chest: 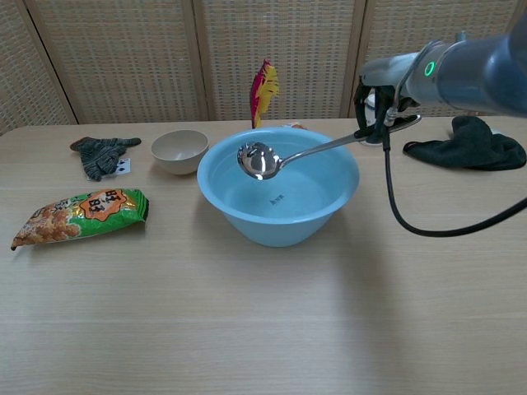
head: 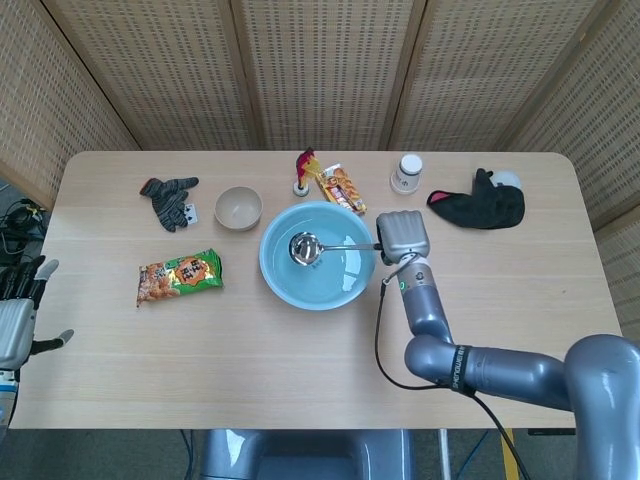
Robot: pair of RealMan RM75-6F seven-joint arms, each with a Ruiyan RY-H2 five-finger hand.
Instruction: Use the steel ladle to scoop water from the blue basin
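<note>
The blue basin [head: 280, 285] [chest: 239, 210] holds water at the table's middle. My right hand [head: 402, 236] [chest: 375, 107] grips the handle end of the steel ladle [head: 304, 248] [chest: 259, 160] just past the basin's right rim. The handle reaches left over the rim, and the ladle's bowl hangs over the water inside the basin, above the surface in the chest view. My left hand [head: 18, 318] hovers open off the table's left edge, holding nothing; only the head view shows it.
A beige bowl [head: 238, 208], a grey glove [head: 169, 196] and a snack bag [head: 179, 276] lie left of the basin. Behind it stand a red-yellow object [head: 305, 168] and another snack pack [head: 342, 188]. A white cup [head: 406, 173] and a black cloth [head: 480, 206] sit at the back right.
</note>
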